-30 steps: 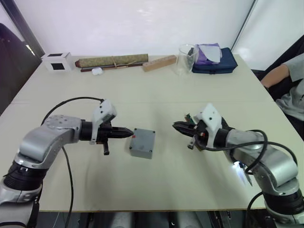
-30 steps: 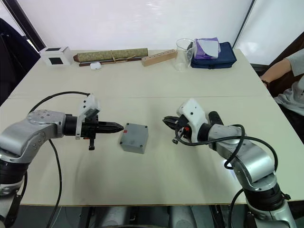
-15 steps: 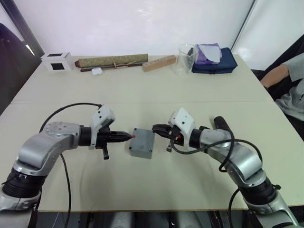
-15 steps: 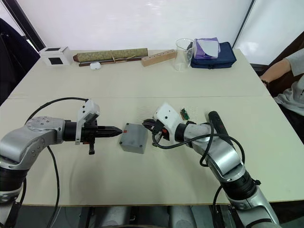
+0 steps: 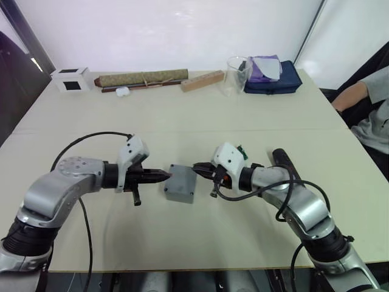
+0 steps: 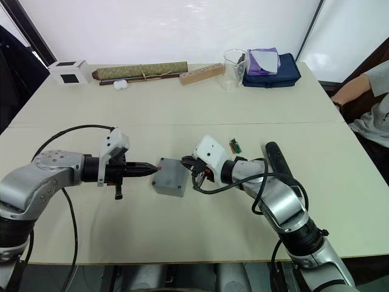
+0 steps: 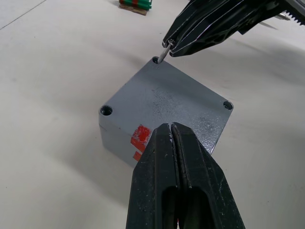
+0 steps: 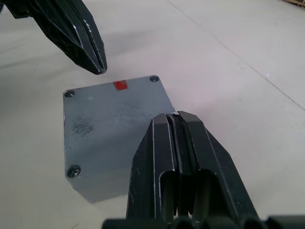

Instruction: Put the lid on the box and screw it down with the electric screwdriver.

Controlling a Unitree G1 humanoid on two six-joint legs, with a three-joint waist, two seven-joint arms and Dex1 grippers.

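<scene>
Box (image 7: 164, 109), square matte grey metal, corner holes

Grey box (image 7: 167, 102) with red mark, black end effector fingers (image 7: 178, 186), beige table (image 5: 200, 115)

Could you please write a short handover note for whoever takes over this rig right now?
Left claw: shut, empty, tip close to the red-marked edge of the box; contact unclear.
Right claw: shut on a small screw, held at a corner hole of the lid.
The lid sits on the box, mid-table. The screwdriver lies on the table beside the right arm, untouched.
Done: lid placed.
Left: seat the screws (the corner holes in view look empty), pick up the screwdriver and drive them down.
</scene>
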